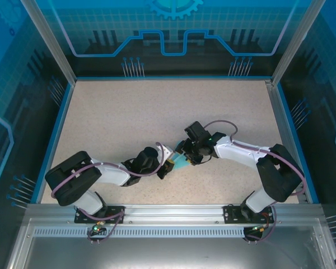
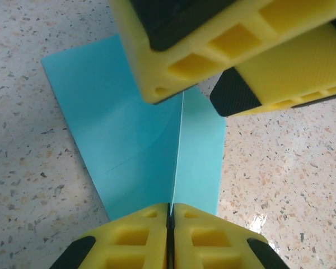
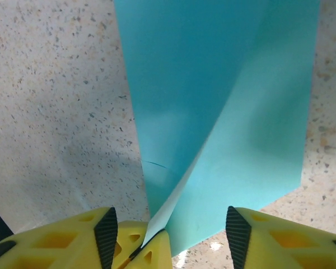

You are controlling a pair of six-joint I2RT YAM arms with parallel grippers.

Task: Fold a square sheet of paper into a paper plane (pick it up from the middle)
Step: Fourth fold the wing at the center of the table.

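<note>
The square sheet of paper (image 2: 129, 140) is light cyan and lies on the speckled table, bent up along a centre crease so that one ridge stands upright. My left gripper (image 2: 171, 216) is shut on the near end of that ridge, its yellow fingers pressed together. My right gripper (image 3: 172, 235) stands open astride the same ridge, with a finger on each side and the left fingertips (image 3: 151, 252) between them. In the top view the left gripper (image 1: 169, 163) and the right gripper (image 1: 187, 154) meet over the paper (image 1: 182, 164) at mid-table. A paper plane is out of view.
The speckled table (image 1: 129, 117) has a blue rim and aluminium posts at its corners. Both arm bases are bolted to the rail at the near edge (image 1: 173, 216). Glass-like walls enclose the back and the sides.
</note>
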